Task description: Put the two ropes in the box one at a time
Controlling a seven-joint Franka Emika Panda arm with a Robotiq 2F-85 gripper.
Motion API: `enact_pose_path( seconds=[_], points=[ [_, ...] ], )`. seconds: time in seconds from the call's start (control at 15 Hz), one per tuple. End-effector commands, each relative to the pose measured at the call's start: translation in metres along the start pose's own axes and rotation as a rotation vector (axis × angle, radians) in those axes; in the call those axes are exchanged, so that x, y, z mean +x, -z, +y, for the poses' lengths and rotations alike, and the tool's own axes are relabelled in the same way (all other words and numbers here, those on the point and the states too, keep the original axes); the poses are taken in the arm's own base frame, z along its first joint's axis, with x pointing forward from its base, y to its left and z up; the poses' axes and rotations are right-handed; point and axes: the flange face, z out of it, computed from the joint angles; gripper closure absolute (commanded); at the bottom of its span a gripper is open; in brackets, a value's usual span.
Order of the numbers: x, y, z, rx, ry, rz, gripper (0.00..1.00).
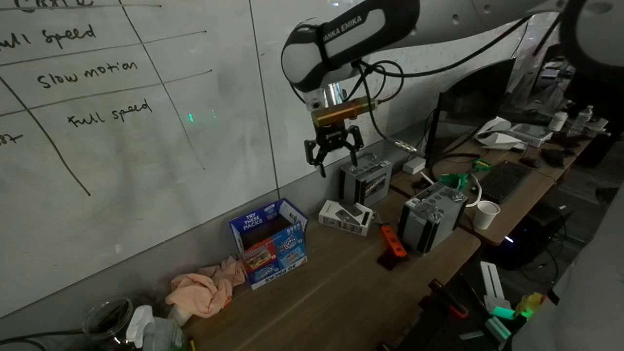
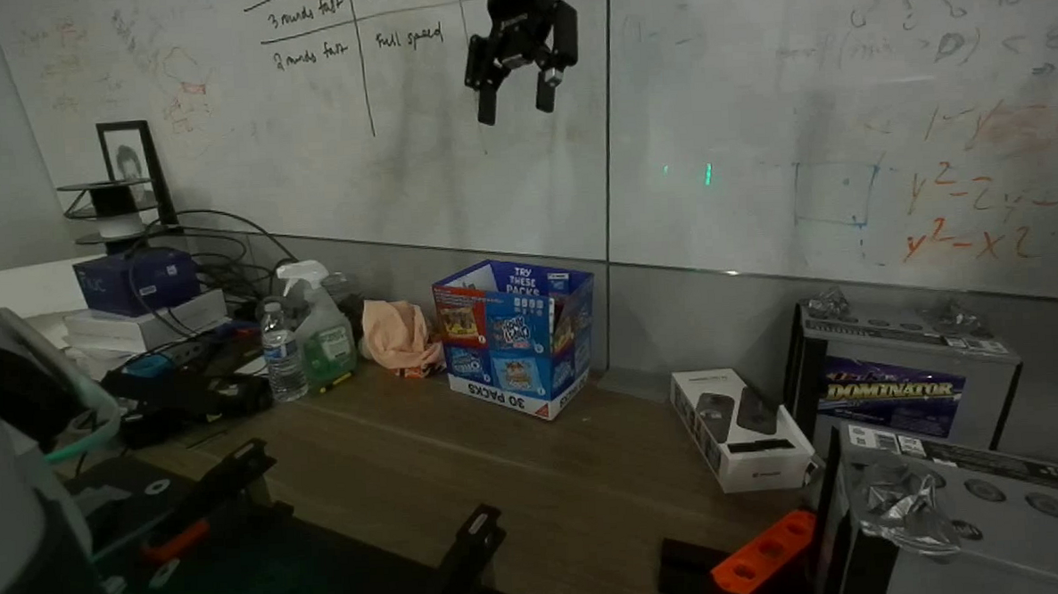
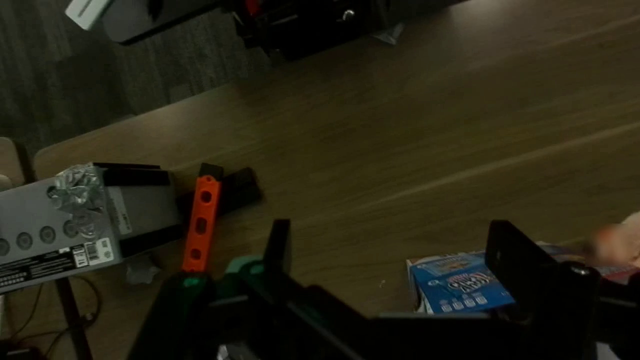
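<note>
A blue snack box with an open top stands on the table against the wall; it shows in both exterior views point(image 1: 280, 253) point(image 2: 504, 343). Part of it also shows in the wrist view point(image 3: 465, 285), behind a finger. Its inside is dark and I cannot tell what lies in it. No rope shows in any view; both are hidden or out of view. My gripper point(image 1: 338, 166) hangs high above the table, over the box's side of it, fingers down. It is open with nothing between the fingers, as the other views show too point(image 2: 516, 108) point(image 3: 389, 230).
A peach cloth point(image 1: 207, 290) lies beside the box. A spray bottle point(image 2: 320, 328) and a water bottle point(image 2: 281, 352) stand past it. A white carton point(image 1: 346, 217), grey batteries point(image 1: 434, 214) point(image 1: 368, 180) and an orange tool point(image 1: 392, 240) are on the other side. A whiteboard wall point(image 2: 542, 189) backs the table.
</note>
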Motion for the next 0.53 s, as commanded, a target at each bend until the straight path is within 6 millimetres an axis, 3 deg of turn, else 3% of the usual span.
enact_pose_path(
  seconds=[0.0,0.27,0.47],
  points=[
    [-0.052,-0.019,0.021,-0.016,0.050,0.062,0.00],
    [-0.073,-0.055,0.024,0.098,0.052,0.124,0.00],
    [-0.080,-0.068,0.026,0.131,0.111,0.174,0.00]
  ],
)
